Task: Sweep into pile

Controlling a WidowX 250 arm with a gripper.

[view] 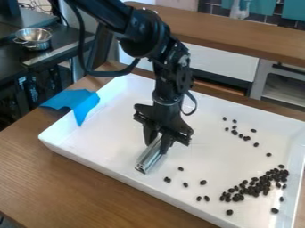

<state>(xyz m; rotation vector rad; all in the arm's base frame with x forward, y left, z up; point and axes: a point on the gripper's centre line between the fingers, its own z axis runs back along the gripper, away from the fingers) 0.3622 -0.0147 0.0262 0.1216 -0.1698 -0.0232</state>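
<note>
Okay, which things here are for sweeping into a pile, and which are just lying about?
For the sweeping:
pincer, gripping the metal tube
dark beans, some massed, some scattered
white tray under them

Just lying about:
blue sheet across the tray's edge
metal pot on the black counter

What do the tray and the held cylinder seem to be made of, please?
The tray looks like smooth white plastic, given its soft sheen and rounded corner, though enamelled metal is possible. The cylinder seems polished metal, showing bright, mirror-like streaks.

Black beans (pixel 265 180) clustered near tray rim (pixel 293 174), others scattered; silver cylinder (pixel 149 156) aslant.
</note>
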